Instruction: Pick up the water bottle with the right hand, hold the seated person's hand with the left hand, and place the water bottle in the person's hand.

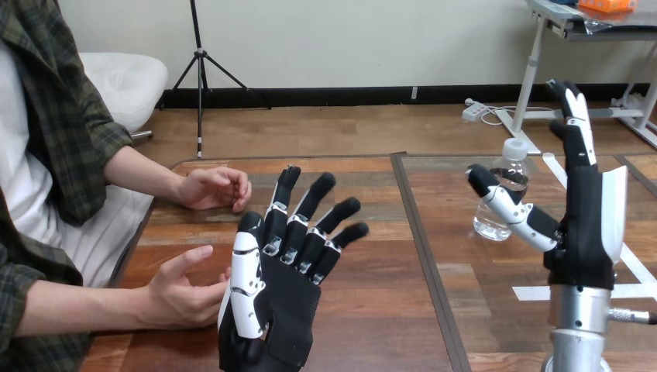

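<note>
Black-and-white, the right hand (583,232) is hovering wide open just right of the water bottle (502,203) standing upright on the desk (372,310), thumb crossing before it, and is probably needing to close in and curl round the bottle's middle.

Wooden table (372,310), water bottle (503,194) standing on it. Dark seam (422,256) left of the bottle, white tape strips (531,294) right of it, person's far hand (213,188) resting well off left.
</note>
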